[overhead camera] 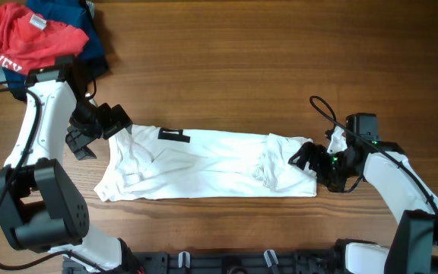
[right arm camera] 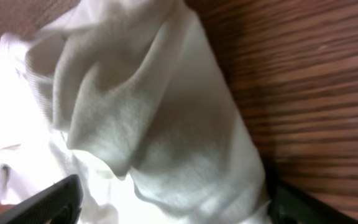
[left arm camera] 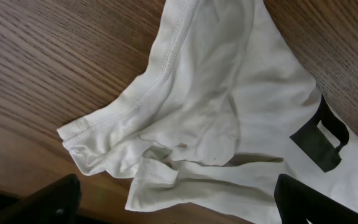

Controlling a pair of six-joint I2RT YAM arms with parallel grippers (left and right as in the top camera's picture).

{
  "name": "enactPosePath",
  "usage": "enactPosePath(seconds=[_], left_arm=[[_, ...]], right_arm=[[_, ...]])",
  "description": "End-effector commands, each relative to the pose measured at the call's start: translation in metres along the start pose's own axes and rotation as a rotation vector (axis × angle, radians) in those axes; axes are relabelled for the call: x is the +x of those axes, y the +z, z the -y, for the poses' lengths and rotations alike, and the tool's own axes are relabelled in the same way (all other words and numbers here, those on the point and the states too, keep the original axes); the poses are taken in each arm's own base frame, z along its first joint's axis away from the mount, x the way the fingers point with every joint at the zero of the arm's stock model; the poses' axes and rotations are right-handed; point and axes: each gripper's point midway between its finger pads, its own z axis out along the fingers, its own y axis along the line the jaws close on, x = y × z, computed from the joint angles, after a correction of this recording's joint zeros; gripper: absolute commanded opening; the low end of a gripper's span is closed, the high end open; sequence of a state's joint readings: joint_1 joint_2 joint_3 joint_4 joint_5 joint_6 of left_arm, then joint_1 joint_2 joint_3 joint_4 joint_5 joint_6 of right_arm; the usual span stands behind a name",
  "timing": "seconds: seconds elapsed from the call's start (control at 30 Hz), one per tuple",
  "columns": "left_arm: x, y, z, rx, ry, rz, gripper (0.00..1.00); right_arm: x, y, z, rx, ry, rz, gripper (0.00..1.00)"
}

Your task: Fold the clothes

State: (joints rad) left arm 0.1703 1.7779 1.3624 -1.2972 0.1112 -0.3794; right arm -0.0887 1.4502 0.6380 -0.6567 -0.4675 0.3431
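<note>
Seeing the white shirt [overhead camera: 204,164] laid out lengthwise, left to right, on the wooden table [overhead camera: 280,61], on the half nearer the arm bases. It's wrinkled, and its dark label [overhead camera: 174,135] sits at the far edge toward the left end. We have the left gripper [overhead camera: 120,125] at the shirt's far-left corner. On the left wrist view the left gripper [left arm camera: 176,190] is released: the fingers [left arm camera: 55,202] stand wide apart at the bottom corners of the frame, and the crumpled corner with its stitched hem [left arm camera: 160,62] lies on the wood ahead of them, nothing clamped. The label [left arm camera: 319,140] shows at the right of that view. We have the right gripper [overhead camera: 301,157] at the shirt's right end, where the fabric is bunched into a small ridge. On the right wrist view the right gripper [right arm camera: 173,202] is spread wide too, fingers [right arm camera: 48,205] low in the frame with a thick fold of white cloth filling the gap between them. We read that as let go, not pinched; whether the pads touch the fold we cannot tell. A red printed T-shirt [overhead camera: 29,38] lies piled on a navy garment [overhead camera: 71,15] in the far-left corner, well apart from the white shirt.
</note>
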Motion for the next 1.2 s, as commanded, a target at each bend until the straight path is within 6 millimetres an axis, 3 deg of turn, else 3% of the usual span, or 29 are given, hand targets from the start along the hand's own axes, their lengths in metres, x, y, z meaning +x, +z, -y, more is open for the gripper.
enactPosePath(seconds=[0.0,0.23,0.3,0.47,0.63,0.87,1.17], left_arm=[[0.004,-0.002,0.002,0.013,0.011,0.002,1.0],[0.004,-0.002,0.002,0.013,0.011,0.002,1.0],[0.004,-0.002,0.002,0.013,0.012,0.002,1.0],[0.004,-0.002,0.002,0.013,0.012,0.002,1.0],[0.004,-0.002,0.002,0.014,0.011,0.003,1.0],[0.004,-0.002,0.002,0.014,0.011,0.003,1.0],[0.004,-0.002,0.002,0.013,0.011,0.002,1.0]], right_arm=[[0.006,0.007,-0.009,-0.072,0.0,-0.043,0.79],[0.003,0.007,-0.003,-0.04,0.017,-0.026,0.04],[-0.001,0.004,0.002,0.004,0.054,-0.012,0.04],[-0.019,-0.033,0.016,0.206,0.066,0.055,0.04],[-0.028,-0.059,0.0,0.244,0.016,0.117,0.04],[-0.011,-0.044,-0.016,0.408,-0.062,0.151,0.04],[0.013,-0.016,-0.069,0.364,-0.186,0.186,0.08]])
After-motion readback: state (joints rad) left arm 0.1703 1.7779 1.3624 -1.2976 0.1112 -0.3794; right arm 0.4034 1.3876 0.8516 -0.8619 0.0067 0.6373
